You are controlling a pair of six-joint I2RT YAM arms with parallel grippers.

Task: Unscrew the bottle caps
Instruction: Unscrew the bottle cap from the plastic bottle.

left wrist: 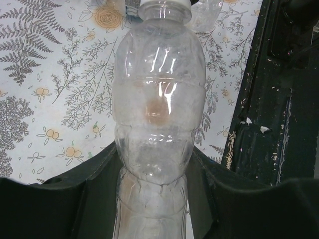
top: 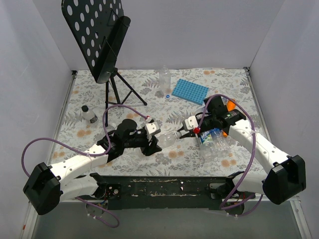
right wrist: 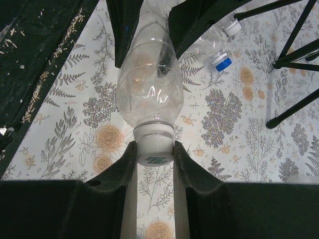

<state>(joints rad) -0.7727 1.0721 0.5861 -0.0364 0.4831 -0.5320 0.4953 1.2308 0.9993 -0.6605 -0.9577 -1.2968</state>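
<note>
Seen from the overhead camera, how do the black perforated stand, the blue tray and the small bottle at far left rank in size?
1. black perforated stand, though raised nearer the camera.
2. blue tray.
3. small bottle at far left.

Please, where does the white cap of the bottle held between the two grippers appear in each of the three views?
Top external: the cap is near the centre, at the right end of the clear bottle, barely visible.
Left wrist: the cap is at the top edge, in the middle.
Right wrist: the cap is at lower centre.
Shared landmark: the clear bottle itself.
</note>
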